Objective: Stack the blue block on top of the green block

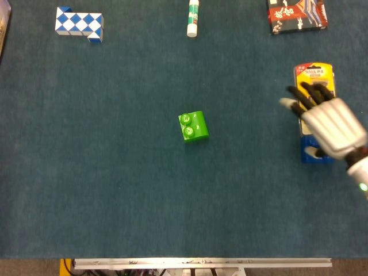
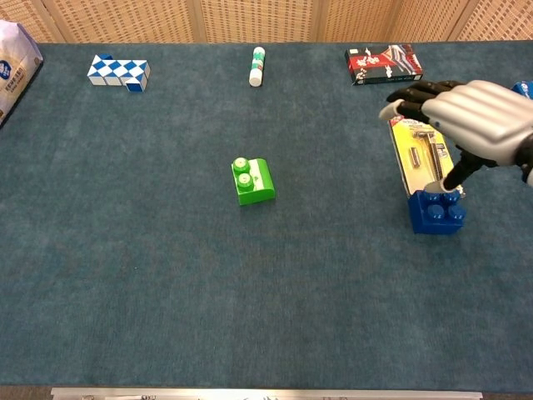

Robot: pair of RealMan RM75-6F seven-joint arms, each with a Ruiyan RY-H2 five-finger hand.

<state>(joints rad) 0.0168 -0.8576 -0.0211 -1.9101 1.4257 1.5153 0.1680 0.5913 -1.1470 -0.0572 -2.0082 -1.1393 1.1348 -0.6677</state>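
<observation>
The green block [image 1: 193, 126] [image 2: 253, 181] sits alone near the middle of the blue cloth, studs up. The blue block [image 2: 435, 212] [image 1: 315, 156] stands at the right side, just in front of the razor pack. My right hand [image 1: 326, 123] [image 2: 469, 120] hovers above the blue block, fingers spread and holding nothing; its thumb tip reaches down to the block's top in the chest view. My left hand appears in neither view.
A yellow razor pack [image 2: 420, 151] lies just behind the blue block, partly under my hand. Along the far edge lie a blue-white checkered snake puzzle [image 1: 79, 23], a glue stick [image 1: 193, 17] and a red-black box [image 1: 296, 15]. A white bag [image 2: 15, 52] is at far left.
</observation>
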